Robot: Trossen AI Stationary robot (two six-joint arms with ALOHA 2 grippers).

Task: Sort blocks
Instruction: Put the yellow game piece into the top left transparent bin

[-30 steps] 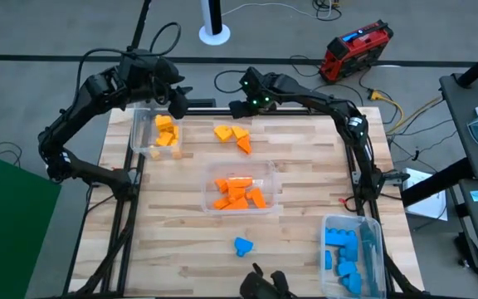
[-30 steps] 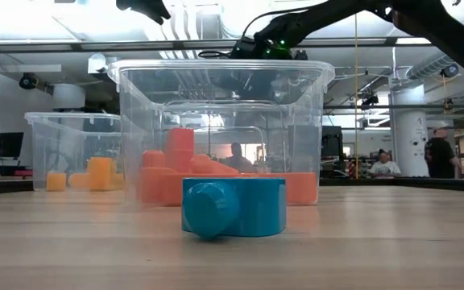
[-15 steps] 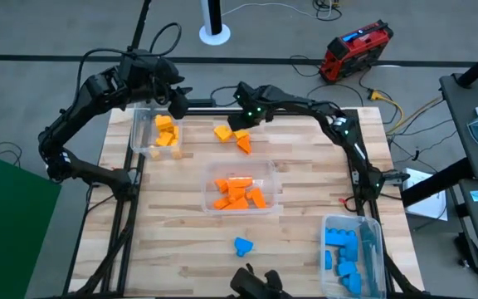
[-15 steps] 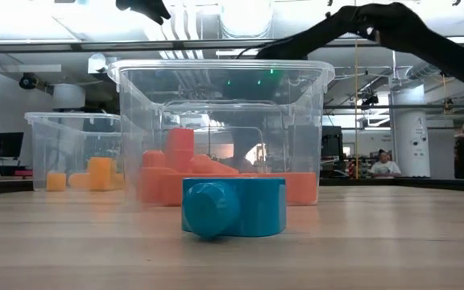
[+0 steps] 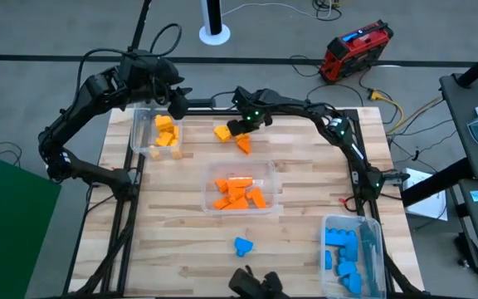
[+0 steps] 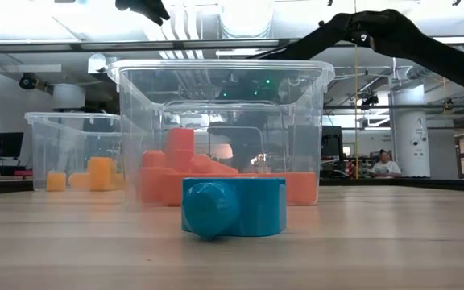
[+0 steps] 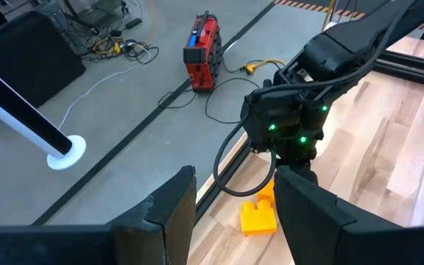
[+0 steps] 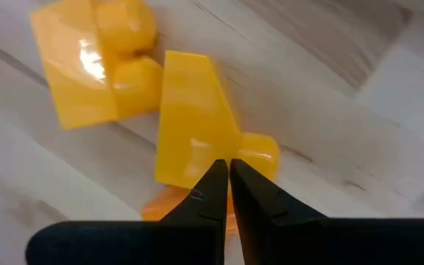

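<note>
Two yellow blocks (image 5: pixel 222 132) and an orange wedge (image 5: pixel 245 146) lie loose on the table's far middle. My right gripper (image 5: pixel 238 126) is shut and low over them. In its wrist view its tips (image 8: pixel 227 171) stand at the edge of a yellow wedge block (image 8: pixel 193 121), beside another yellow block (image 8: pixel 94 66). A blue block (image 5: pixel 242 246) lies alone near the front edge. My left gripper (image 5: pixel 177 104) hangs open above the far right corner of the bin with yellow blocks (image 5: pixel 139 137). My right gripper points down with its shut fingertips (image 8: pixel 210 184) at the near edge of the yellow wedge block (image 8: pixel 197 165), which lies flat on the table. I cannot tell whether they touch it.
A clear bin (image 5: pixel 208 178) with orange blocks stands mid-table. Another clear bin (image 5: pixel 372 228) with blue blocks is at the near right corner. In the low view the blue block (image 6: pixel 232 207) lies in front of the orange bin (image 6: pixel 308 121).
My right gripper has moved from the table's far edge toward the near and left side and has come down over the loose yellow blocks. The blocks have stayed where they were.
</note>
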